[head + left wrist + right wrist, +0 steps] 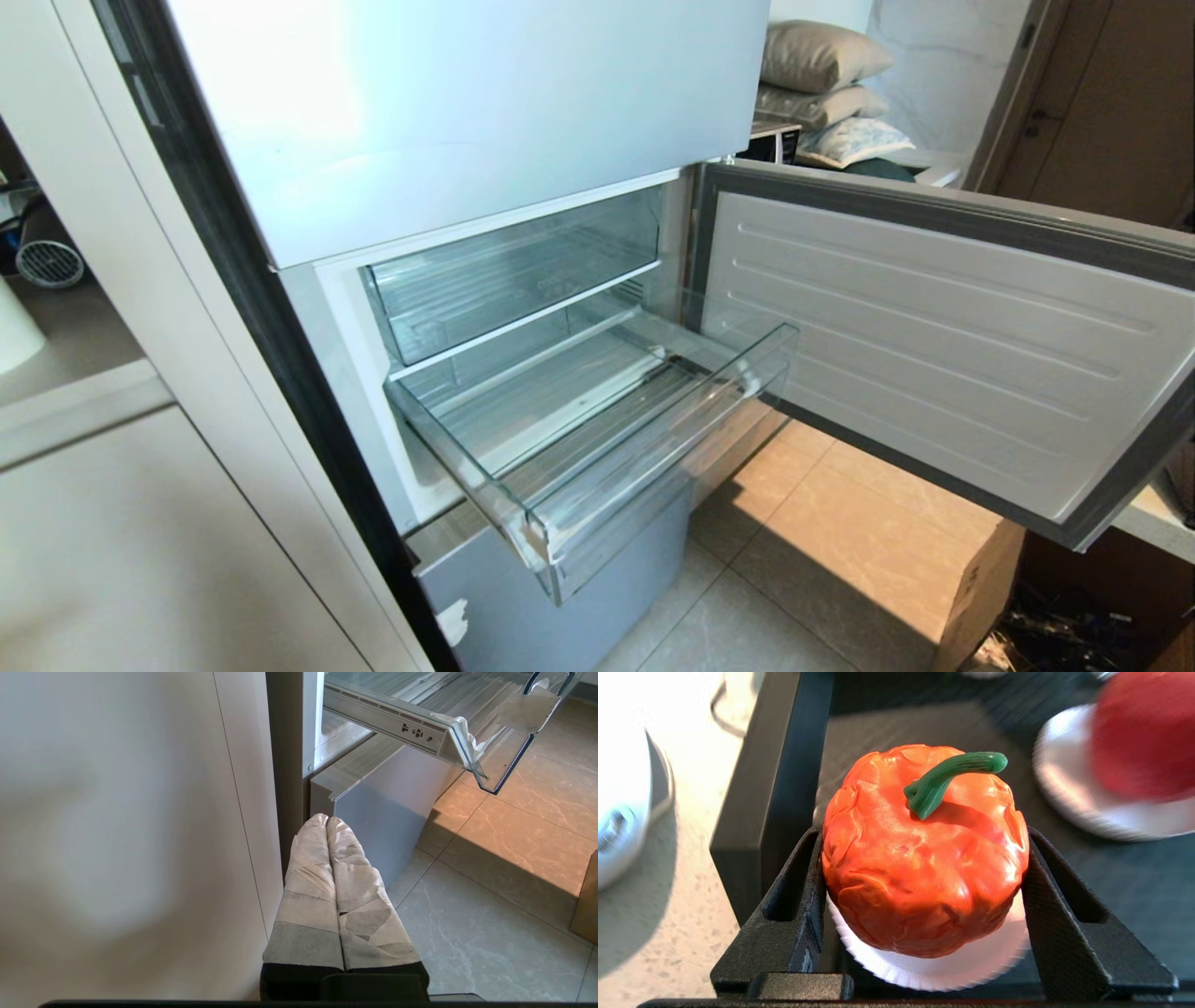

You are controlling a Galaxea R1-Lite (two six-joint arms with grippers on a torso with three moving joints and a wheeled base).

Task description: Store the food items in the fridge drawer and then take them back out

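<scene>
In the head view, the fridge drawer (597, 439) is pulled out of the fridge. It is clear plastic and nothing lies on its ribbed floor. Its thick front lip sticks out over the tiled floor (822, 532). Above it sits a second clear bin (504, 271), pushed back in. The fridge door (943, 345) is swung wide open on the right, and its lower edge hangs over the floor. Between the drawer's front and the door there is bare floor. A cardboard box (980, 588) stands near the door's low corner. No arm shows in this view.

The left wrist view looks from low down. The left gripper (327, 820) has its two taped fingers pressed together, with nothing between them. It hangs in front of the grey lower panel (383, 812), beside a pale cabinet wall (131, 826). The drawer's corner shows from below, well above the gripper.

Only the right wrist view shows the food. The orange fruit (924, 854) with its green stem (948, 779) is held over a small white paper cup (938, 970) and a dark tray (887, 723). The right gripper (924, 891) has one black finger on each side of the fruit, right against it. A red item (1143, 732) on a white plate (1069, 788) lies near, blurred. The tray's raised edge runs just beside one finger.
</scene>
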